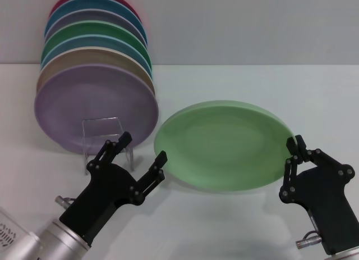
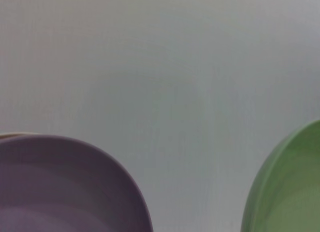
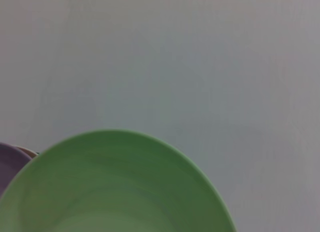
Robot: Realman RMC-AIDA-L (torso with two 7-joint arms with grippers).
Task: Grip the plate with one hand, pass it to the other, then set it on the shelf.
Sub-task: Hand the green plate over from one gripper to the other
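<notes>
a bare test lab setup: a plain white desk [image 1: 235, 226] against a blank grey wall [image 1: 252, 24], with a row of coloured plastic plates [image 1: 95, 63] on a clear acrylic rack [image 1: 104, 133].

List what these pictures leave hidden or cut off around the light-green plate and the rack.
- Plate: right wrist view's lower edge cuts it; right claw covers the pinched rim in the head view.
- Left claw: open beside the plate; rim contact unclear.
- Shelf: mostly hidden by the lilac plate and left claw; absent from both wrist views.

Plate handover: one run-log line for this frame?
stage: handover pending | plate: held at its right rim by right gripper, tilted | left gripper: open, beside plate's left rim | shelf: holds stacked plates
</notes>
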